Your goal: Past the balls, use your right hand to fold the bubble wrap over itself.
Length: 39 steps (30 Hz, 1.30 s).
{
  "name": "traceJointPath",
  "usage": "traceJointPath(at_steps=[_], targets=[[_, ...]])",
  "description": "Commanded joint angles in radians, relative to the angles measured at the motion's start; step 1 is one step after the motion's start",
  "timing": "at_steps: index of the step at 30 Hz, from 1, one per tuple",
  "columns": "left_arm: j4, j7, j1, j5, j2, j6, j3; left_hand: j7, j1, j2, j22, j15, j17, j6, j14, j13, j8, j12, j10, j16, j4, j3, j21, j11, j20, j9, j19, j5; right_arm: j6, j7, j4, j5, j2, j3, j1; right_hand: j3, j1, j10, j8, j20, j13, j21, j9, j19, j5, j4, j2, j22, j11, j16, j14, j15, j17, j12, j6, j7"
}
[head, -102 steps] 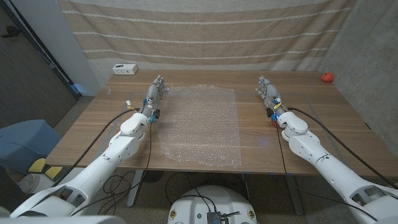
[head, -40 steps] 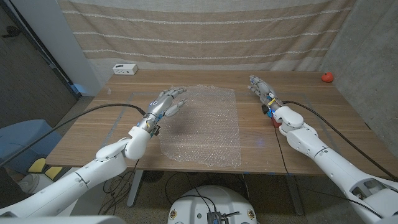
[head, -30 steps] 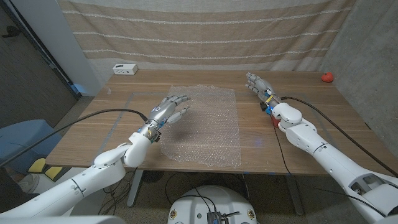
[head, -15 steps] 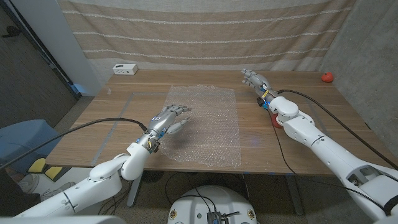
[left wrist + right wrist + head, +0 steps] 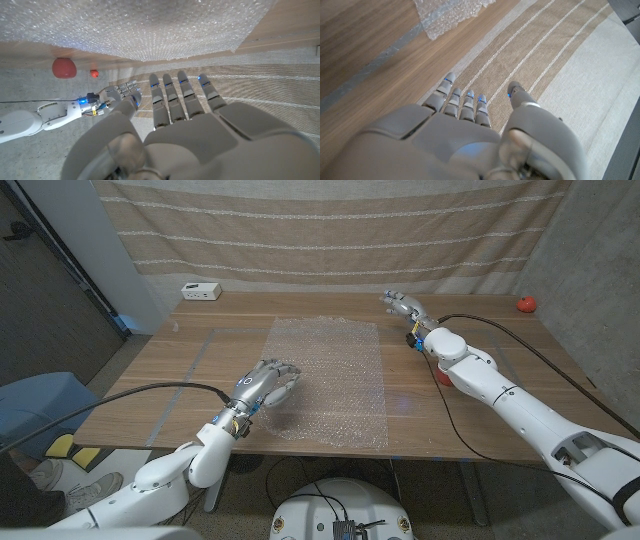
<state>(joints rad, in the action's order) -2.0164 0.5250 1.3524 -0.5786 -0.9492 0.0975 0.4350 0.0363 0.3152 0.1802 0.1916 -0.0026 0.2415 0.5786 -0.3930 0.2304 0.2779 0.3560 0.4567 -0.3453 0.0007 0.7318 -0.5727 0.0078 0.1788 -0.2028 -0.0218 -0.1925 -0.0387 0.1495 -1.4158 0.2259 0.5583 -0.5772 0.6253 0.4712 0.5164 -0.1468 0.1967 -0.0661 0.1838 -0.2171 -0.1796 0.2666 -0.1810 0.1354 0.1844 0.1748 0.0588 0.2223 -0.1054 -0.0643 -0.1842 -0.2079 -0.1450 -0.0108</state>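
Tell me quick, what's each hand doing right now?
Left hand: open, over the bubble wrap, holding nothing.
Right hand: open, holding nothing.

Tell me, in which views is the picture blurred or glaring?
Head view: sharp, evenly lit, straight lines bowed, soft shadow beneath the left hand on the bubble wrap. Left wrist view: wrap glitters. Right wrist view: table streaked with blur, right hand sharp.

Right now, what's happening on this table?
A clear sheet of bubble wrap lies spread flat, unfolded, on the wooden table. The right hand hovers open near the sheet's far right corner, holding nothing. The left hand is open over the sheet's near left part. A red ball sits far right.
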Motion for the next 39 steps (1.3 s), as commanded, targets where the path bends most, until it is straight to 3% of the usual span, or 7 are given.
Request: traceJointPath(at_steps=[1, 6, 13, 18, 30, 32, 39], targets=[[-0.031, 0.001, 0.053, -0.007, -0.005, 0.052, -0.014, 0.002, 0.028, 0.025, 0.004, -0.008, 0.017, 0.028, -0.025, 0.007, 0.011, 0.009, 0.018, -0.025, -0.001, 0.014, -0.014, -0.002, 0.0, -0.002, -0.024, -0.013, -0.256, 0.134, -0.069, -0.17, -0.012, -0.074, -0.045, 0.012, 0.028, -0.018, 0.007, -0.002, 0.003, -0.009, -0.002, 0.024, -0.008, 0.008, -0.001, 0.003, -0.005, 0.005, -0.018, 0.001, -0.004, -0.004, -0.017, -0.003], [-0.044, -0.013, 0.068, -0.012, -0.013, 0.08, -0.016, -0.017, 0.099, 0.025, 0.005, -0.008, 0.031, 0.051, -0.031, 0.009, 0.007, 0.009, 0.029, -0.044, -0.063, 0.061, -0.027, -0.006, 0.001, -0.001, -0.05, -0.033, -0.311, 0.152, -0.07, -0.205, -0.02, -0.093, -0.059, 0.013, 0.039, -0.023, 0.006, -0.001, 0.003, -0.012, -0.002, 0.035, -0.006, 0.013, -0.006, 0.003, -0.008, 0.006, -0.025, -0.001, -0.004, -0.004, -0.02, -0.004], [-0.046, -0.007, 0.078, -0.025, -0.018, 0.09, -0.008, -0.02, 0.112, -0.009, 0.006, -0.024, 0.041, 0.081, -0.051, 0.014, 0.008, 0.019, 0.055, -0.066, -0.1, 0.036, -0.037, -0.013, -0.01, -0.001, -0.07, -0.028, -0.425, 0.129, -0.087, -0.253, -0.014, -0.137, -0.091, -0.009, 0.044, -0.011, -0.002, -0.009, 0.004, -0.01, -0.002, 0.044, 0.004, 0.024, -0.053, 0.002, -0.006, -0.003, -0.022, -0.007, -0.002, 0.006, -0.012, -0.007], [-0.048, -0.004, 0.093, -0.022, -0.023, 0.098, -0.009, -0.004, 0.093, -0.018, 0.007, -0.031, 0.05, 0.136, -0.097, 0.02, 0.017, 0.039, 0.109, -0.098, -0.104, -0.011, -0.054, -0.007, -0.013, 0.0, -0.106, -0.017, -0.48, 0.127, -0.092, -0.289, -0.016, -0.165, -0.108, -0.02, 0.044, -0.004, -0.006, -0.014, 0.004, -0.007, -0.002, 0.044, 0.005, 0.025, -0.07, 0.002, -0.007, -0.008, -0.017, -0.009, -0.001, 0.01, -0.005, -0.009], [-0.06, 0.013, 0.124, -0.062, -0.031, 0.165, 0.0, 0.026, 0.079, -0.021, 0.006, -0.032, 0.034, 0.213, -0.136, 0.023, 0.032, 0.051, 0.15, -0.101, -0.111, -0.02, -0.061, -0.009, -0.014, 0.001, -0.116, -0.021, -0.592, 0.1, -0.107, -0.402, -0.017, -0.258, -0.155, -0.044, 0.035, -0.01, -0.008, -0.021, 0.005, -0.002, -0.003, 0.042, 0.005, 0.023, -0.102, 0.002, -0.003, -0.015, -0.01, -0.012, -0.002, 0.009, -0.002, -0.009], [-0.059, 0.021, 0.13, -0.06, -0.031, 0.168, -0.001, 0.049, 0.075, -0.024, 0.006, -0.034, 0.029, 0.241, -0.149, 0.024, 0.038, 0.059, 0.176, -0.102, -0.116, -0.023, -0.064, -0.006, -0.017, 0.001, -0.122, -0.023, -0.617, 0.091, -0.105, -0.424, -0.021, -0.277, -0.167, -0.05, 0.033, -0.014, -0.008, -0.023, 0.005, -0.001, -0.003, 0.042, 0.004, 0.023, -0.111, 0.002, -0.004, -0.015, -0.012, -0.008, -0.002, 0.008, -0.002, -0.008], [-0.055, 0.025, 0.134, -0.053, -0.032, 0.18, -0.001, 0.055, 0.074, -0.02, 0.005, -0.037, 0.025, 0.261, -0.165, 0.026, 0.039, 0.064, 0.195, -0.104, -0.122, -0.021, -0.069, -0.007, -0.024, 0.001, -0.132, -0.03, -0.648, 0.04, -0.07, -0.461, -0.038, -0.325, -0.211, -0.073, 0.025, -0.032, -0.007, -0.022, 0.009, 0.001, -0.004, 0.048, -0.003, 0.019, -0.138, 0.002, 0.007, -0.012, -0.027, 0.024, -0.004, 0.002, -0.003, -0.003]])
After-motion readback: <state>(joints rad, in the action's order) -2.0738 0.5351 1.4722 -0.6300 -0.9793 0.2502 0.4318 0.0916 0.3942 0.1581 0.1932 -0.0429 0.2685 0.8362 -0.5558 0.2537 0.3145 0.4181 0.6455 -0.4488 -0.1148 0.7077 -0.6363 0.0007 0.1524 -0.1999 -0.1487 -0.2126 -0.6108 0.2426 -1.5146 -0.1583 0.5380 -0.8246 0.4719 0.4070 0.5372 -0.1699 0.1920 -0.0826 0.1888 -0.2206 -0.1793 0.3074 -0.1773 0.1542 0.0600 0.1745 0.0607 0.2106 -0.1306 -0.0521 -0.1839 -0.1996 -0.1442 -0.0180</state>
